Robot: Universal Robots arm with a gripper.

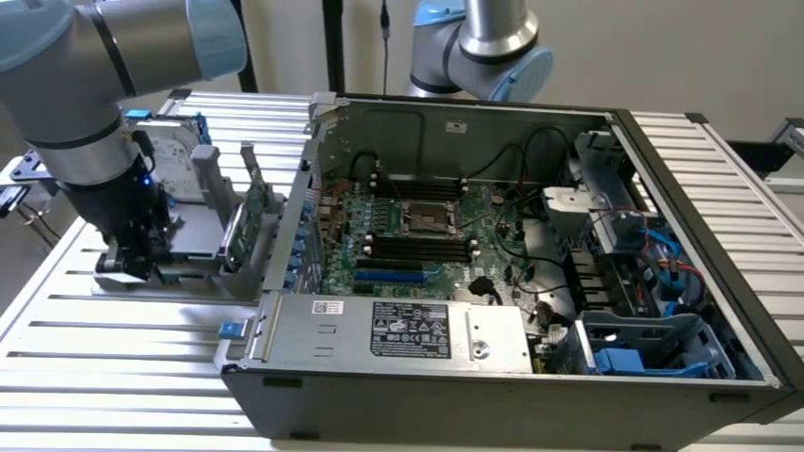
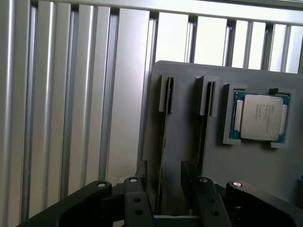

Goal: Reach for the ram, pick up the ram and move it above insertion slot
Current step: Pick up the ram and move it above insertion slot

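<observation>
The ram (image 2: 163, 146) shows edge-on as a thin dark strip standing in one groove of a grey holder plate (image 2: 180, 94). My gripper (image 2: 164, 172) is open, one black finger on each side of the strip, and no contact is visible. In the exterior view the gripper (image 1: 126, 268) hangs low over the grey holder (image 1: 188, 247) on the exterior view's left, beside the open computer case. The black memory slots (image 1: 415, 247) lie on the green motherboard inside the case.
A processor chip (image 2: 260, 116) sits in a recess of the holder plate. A taller green card (image 1: 258, 212) stands upright in the holder, next to the case wall (image 1: 296, 217). A silver drive (image 1: 176, 160) sits behind. The table is ribbed aluminium (image 1: 113, 348).
</observation>
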